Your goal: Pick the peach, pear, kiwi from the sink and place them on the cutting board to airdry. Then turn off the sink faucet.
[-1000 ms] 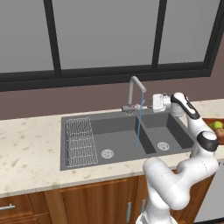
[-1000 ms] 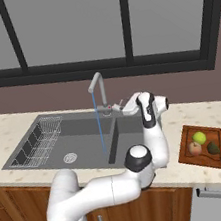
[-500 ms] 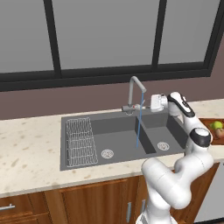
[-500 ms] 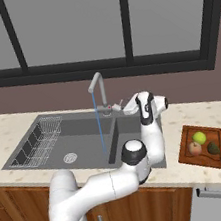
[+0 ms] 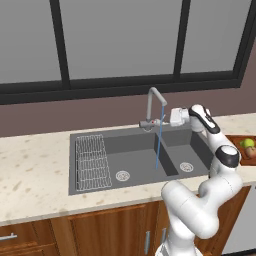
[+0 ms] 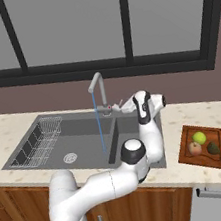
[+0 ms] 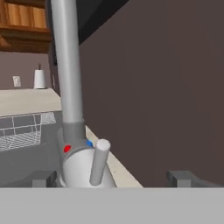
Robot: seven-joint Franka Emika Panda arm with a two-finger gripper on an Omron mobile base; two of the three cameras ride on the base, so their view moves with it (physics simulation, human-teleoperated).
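Silver is what catches the eye from the left base camera: the sink faucet arches over the sink, and one thin blue stream falls from its spout into the basin, so the water is plainly not off yet. The gripper is level with the faucet's base, just to its right, pointed straight at it — placed there, I'd judge, to reach the short side handle. Inside the sink I count one wire rack on the side far from the faucet's handle, and two round drains, and no fruit. At the far right edge, well apart from the faucet, sits the cutting board with fruit on it.

From the right base camera the count is clearer: three fruits lie on the cutting board, well to the right of the faucet on the table — one pear, one peach, one kiwi, spread apart, presumably so air gets round them. That part of the job looks finished; the faucet is what remains.

From the hand camera, the faucet's one handle stands up just in front of its base, which carries one red dot and one blue dot. The fingers are spread wide, one on each side of that base, grasping nothing — the handle lies between them, not yet touched as far as I can tell.
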